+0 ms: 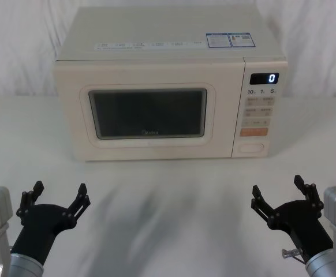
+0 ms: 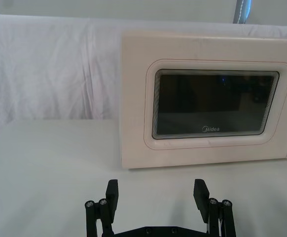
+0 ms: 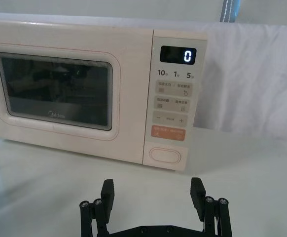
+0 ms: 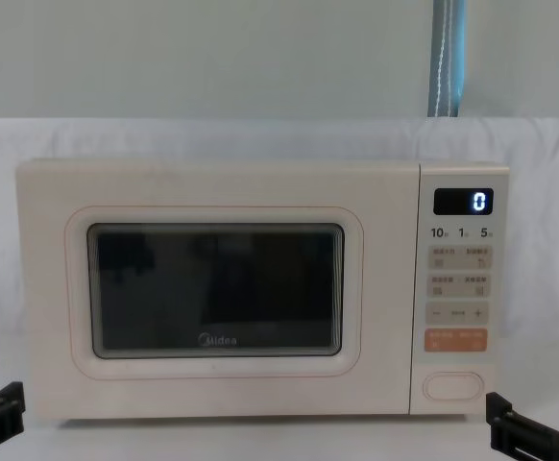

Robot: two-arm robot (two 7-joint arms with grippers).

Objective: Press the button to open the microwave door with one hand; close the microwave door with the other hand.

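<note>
Microwave door [image 1: 148,112] shut, microwave at counter's [image 1: 168,208] far edge. Button [image 1: 253,147] at panel's bottom, untouched. Left tool [image 1: 60,195] and right tool [image 1: 279,193], fingers apart, hover near the front edge.

A white tabletop [image 1: 168,231] stretches forward under soft, even light, backed by a wrinkled white cloth [image 2: 50,69] hung like a curtain, above which a plain pale grey-green wall [image 4: 212,58] rises with a bluish vertical strap [image 4: 447,58] hanging down it.
</note>
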